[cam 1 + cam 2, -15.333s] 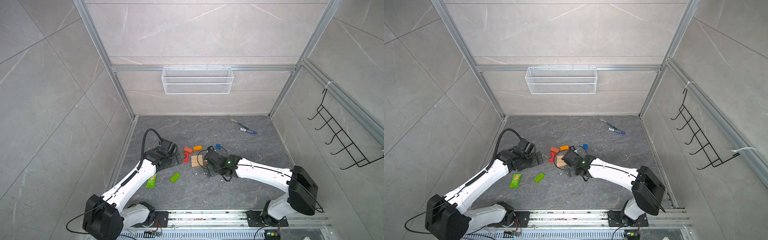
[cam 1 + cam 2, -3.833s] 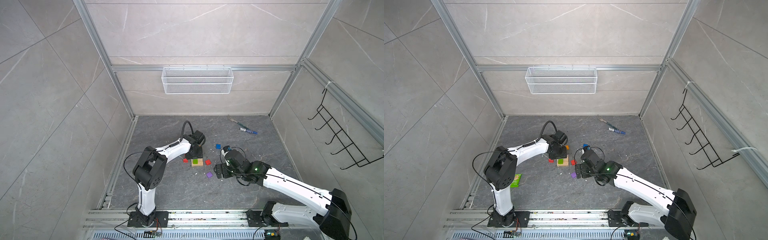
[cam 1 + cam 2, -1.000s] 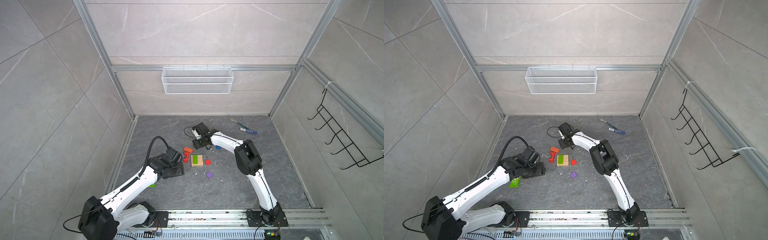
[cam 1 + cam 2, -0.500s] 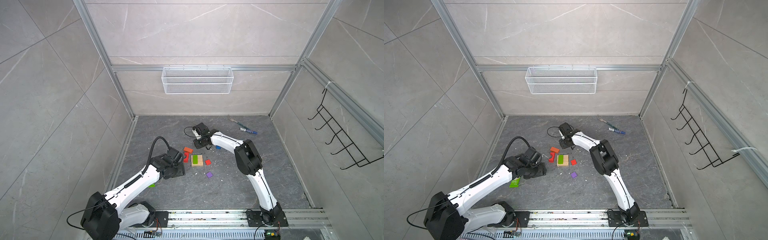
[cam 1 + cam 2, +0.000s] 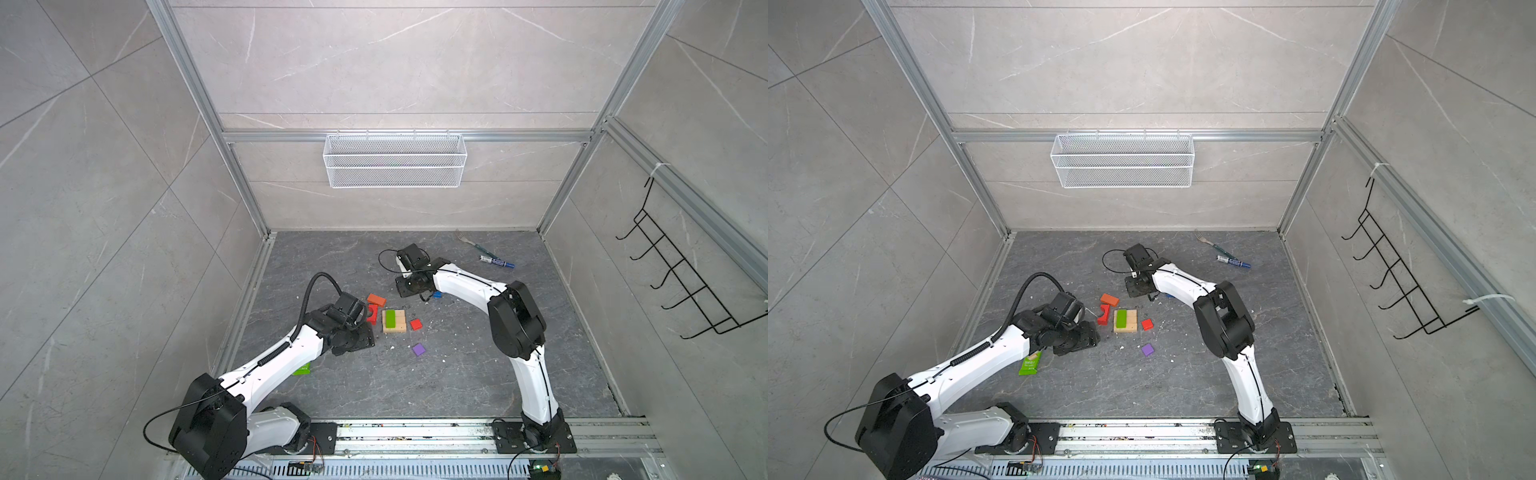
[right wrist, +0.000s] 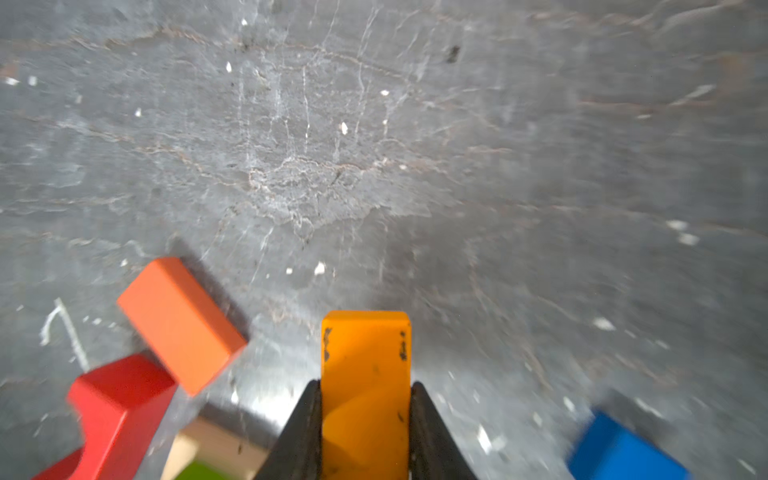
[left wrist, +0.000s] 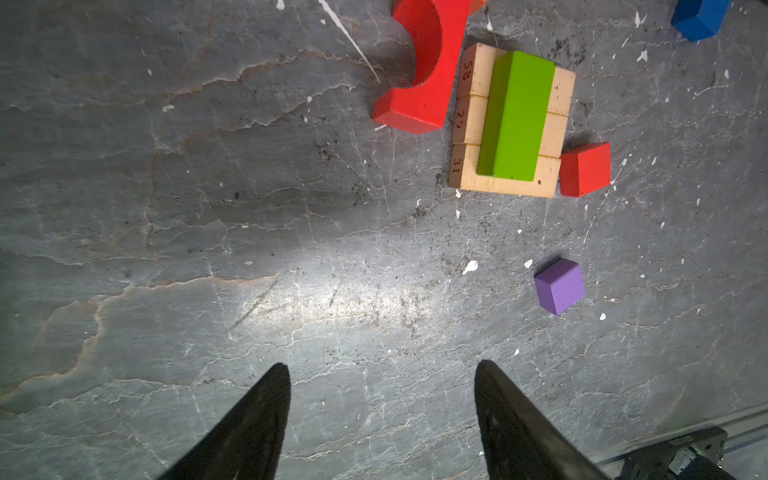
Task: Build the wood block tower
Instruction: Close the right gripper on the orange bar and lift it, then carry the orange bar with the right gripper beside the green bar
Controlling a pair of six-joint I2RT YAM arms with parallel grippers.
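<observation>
The tower is three tan bars (image 7: 467, 168) side by side with a green bar (image 7: 515, 116) on top, seen in both top views (image 5: 394, 328) (image 5: 1126, 328). Beside it lie a red arch (image 5: 372, 313), an orange-red block (image 5: 376, 299), a red cube (image 5: 416, 324), a purple cube (image 5: 418, 349) and a blue cube (image 5: 437, 294). My right gripper (image 6: 365, 384) is shut on a yellow-orange bar (image 6: 365, 353), low over the floor behind the blocks. My left gripper (image 7: 380, 368) hangs open and empty over bare floor, left of the tower.
A green snack wrapper (image 5: 1030, 365) lies under the left arm. A blue marker (image 5: 496, 262) and a fork (image 5: 467, 243) lie at the back right. A white wire basket (image 5: 395, 166) hangs on the back wall. White crumbs dot the floor.
The right gripper has shut on the yellow-orange bar. The left arm has edged slightly toward the blocks, jaws still open.
</observation>
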